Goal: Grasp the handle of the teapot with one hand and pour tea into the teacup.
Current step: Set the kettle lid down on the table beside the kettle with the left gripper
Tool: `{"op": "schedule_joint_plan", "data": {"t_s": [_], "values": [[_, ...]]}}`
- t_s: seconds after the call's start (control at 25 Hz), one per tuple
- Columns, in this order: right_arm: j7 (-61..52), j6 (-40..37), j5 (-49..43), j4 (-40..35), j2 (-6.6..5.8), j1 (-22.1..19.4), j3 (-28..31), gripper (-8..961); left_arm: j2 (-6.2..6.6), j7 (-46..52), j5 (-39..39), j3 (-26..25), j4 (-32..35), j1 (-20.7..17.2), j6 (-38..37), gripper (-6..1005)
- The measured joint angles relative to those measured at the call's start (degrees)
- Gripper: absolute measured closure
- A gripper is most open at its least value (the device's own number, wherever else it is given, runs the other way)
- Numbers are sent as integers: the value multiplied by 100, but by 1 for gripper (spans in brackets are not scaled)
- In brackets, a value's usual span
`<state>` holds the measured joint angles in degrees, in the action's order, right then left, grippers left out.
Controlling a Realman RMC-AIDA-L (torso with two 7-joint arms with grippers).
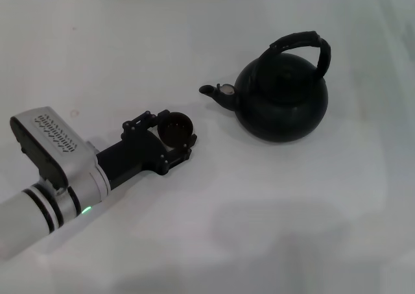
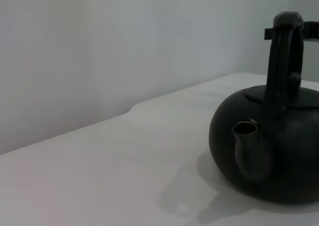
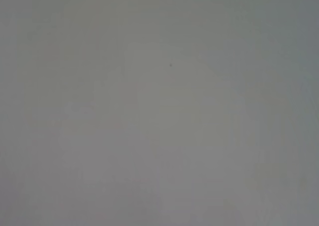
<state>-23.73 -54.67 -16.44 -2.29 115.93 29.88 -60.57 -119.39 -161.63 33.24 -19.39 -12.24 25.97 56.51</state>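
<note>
Teapot (image 1: 282, 98): sits upright on the white table (image 1: 194, 229), your right of centre, spout (image 1: 214, 93) aimed toward the cup; nothing holds it.
Handle (image 1: 305, 44): arches over the pot's top, free; no gripper near it.
Teacup (image 1: 175, 128): sits between the left gripper's (image 1: 170, 138) fingers, just short of the spout tip, clearly apart from it.
Left gripper jaws: closed around the cup, one finger on each side; you're holding it low at the table.
Right gripper: not in the head view; its wrist camera shows only blank grey, so you can't tell its jaw state.
Cup contents: dark inside, maybe a reddish-brown tint; you can't tell if there's tea in it.
Pot contents: lid on, hidden; unknown fill.
Risk 1: tiny cup, short spout — if you tilt fast, the stream likely overshoots onto the table.
Risk 2: the bail handle may pivot, so the pot could swing when you lift it.
Risk 3: your left arm lies close to the pour path; the pot body could clip the fingers and knock the cup.
</note>
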Motion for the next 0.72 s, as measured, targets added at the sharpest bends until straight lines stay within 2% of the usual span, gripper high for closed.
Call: {"op": "schedule_joint_plan", "data": {"t_s": [0.36,0.6,0.72], "values": [[0,1,0,3,-1,-9,1,172,17,-3,-27,-18,3,-20,43,250],[0,1,0,7,0,-9,10,172,34,-10,-29,-8,32,-22,214,125],[0,1,0,5,0,-5,23,172,38,-14,-46,-8,55,-23,379,126]]}}
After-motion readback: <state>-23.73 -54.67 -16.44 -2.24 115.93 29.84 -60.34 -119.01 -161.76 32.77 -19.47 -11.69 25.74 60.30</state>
